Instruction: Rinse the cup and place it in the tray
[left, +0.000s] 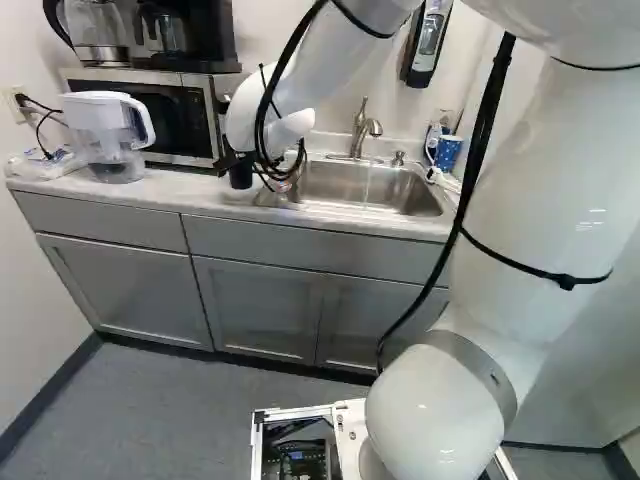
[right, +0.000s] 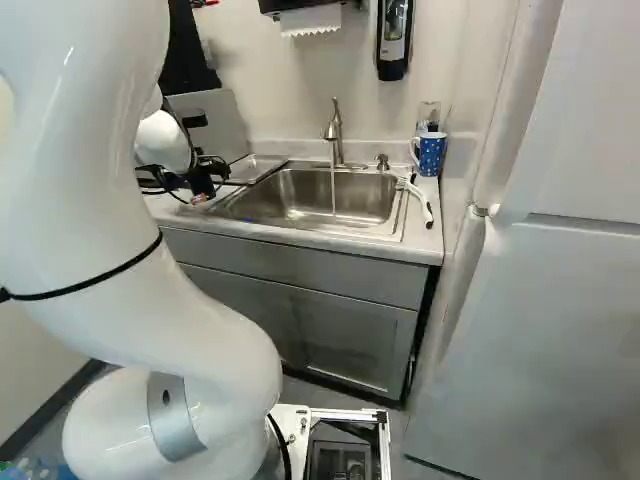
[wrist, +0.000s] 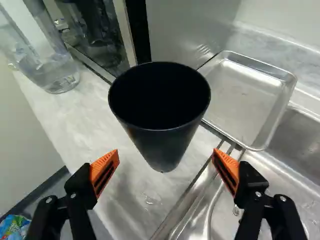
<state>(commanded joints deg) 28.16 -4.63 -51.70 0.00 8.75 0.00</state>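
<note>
The black cup (wrist: 160, 117) stands upright on the counter (wrist: 75, 120), its dark mouth facing up. In the left base view, the black gripper (left: 228, 161) is low over the counter beside the dark cup (left: 241, 177). The wrist view has the gripper (wrist: 166, 167) open, orange pads wide apart, the cup just ahead between their lines and touching neither. The metal tray (wrist: 245, 95) lies beyond the cup, next to the sink (right: 310, 195), with nothing in it. A thin stream of water runs from the faucet (right: 335, 130).
The sink's metal rim runs beside the cup. A water pitcher (left: 108, 130) and microwave (left: 180, 120) stand left of the gripper in the left base view. A blue dotted mug (right: 430, 153) and a white-handled brush (right: 420, 198) are right of the sink.
</note>
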